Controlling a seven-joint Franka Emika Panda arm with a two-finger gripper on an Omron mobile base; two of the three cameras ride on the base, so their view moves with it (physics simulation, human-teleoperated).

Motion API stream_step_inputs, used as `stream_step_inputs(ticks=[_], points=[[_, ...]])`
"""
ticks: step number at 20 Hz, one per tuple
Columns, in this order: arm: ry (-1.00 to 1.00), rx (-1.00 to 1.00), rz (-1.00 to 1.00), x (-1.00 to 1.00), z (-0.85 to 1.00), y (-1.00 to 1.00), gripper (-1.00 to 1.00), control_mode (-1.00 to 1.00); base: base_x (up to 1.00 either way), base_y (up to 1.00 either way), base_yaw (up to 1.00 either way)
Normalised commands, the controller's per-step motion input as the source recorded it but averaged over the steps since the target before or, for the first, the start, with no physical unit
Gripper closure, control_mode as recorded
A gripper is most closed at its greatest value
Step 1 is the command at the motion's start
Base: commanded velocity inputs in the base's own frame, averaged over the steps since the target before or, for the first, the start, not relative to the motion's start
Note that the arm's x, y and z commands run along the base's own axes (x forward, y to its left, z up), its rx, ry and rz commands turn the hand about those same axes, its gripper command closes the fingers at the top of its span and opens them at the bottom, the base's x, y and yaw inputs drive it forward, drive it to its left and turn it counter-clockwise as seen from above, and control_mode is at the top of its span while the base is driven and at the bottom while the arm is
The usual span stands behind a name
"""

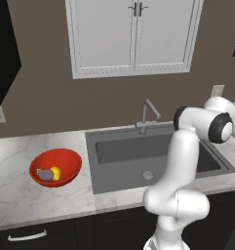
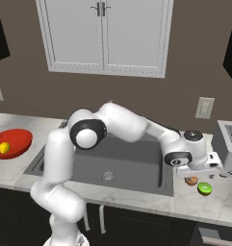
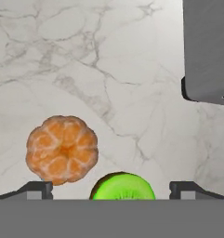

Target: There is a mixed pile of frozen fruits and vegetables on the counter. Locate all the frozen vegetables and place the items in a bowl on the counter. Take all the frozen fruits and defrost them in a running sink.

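Observation:
My gripper [image 2: 200, 175] hangs open just above the counter [image 2: 136, 198] to the right of the sink [image 2: 122, 166]. Beneath it lie two frozen fruits: an orange peeled citrus piece [image 2: 191, 180] and a bright green round one [image 2: 204, 189]. In the hand view the green piece [image 3: 122, 187] sits midway between my spread fingertips [image 3: 36, 189], untouched, and the orange piece [image 3: 62, 149] lies just beyond the left tip. The red bowl [image 1: 58, 161] stands left of the sink [image 1: 153, 156] and holds the frozen vegetables, a yellow piece [image 1: 56, 173] and a purple-grey piece [image 1: 43, 174].
A grey toaster [image 2: 230, 146] stands close on the right of the gripper, and its body [image 3: 207, 51] fills the hand view's upper right. The thin faucet [image 1: 147, 114] rises behind the sink. No water is visible running.

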Motion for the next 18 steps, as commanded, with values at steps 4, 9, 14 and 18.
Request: stream_step_inputs(ticks=[4,9,14,18], points=[[0.00,0.07,0.00,-0.01,-0.07,-0.25,-1.00,-1.00,0.00,0.00,0.00],[0.00,0.07,0.00,0.00,-0.17,-0.06,-1.00,-1.00,0.00,0.00,0.00],[0.00,0.06,0.00,0.00,-0.23,0.00,-1.00,-1.00,0.00,0.00,0.00],[0.00,0.03,0.01,0.00,-0.23,0.00,-1.00,-1.00,0.00,0.00,0.00]])
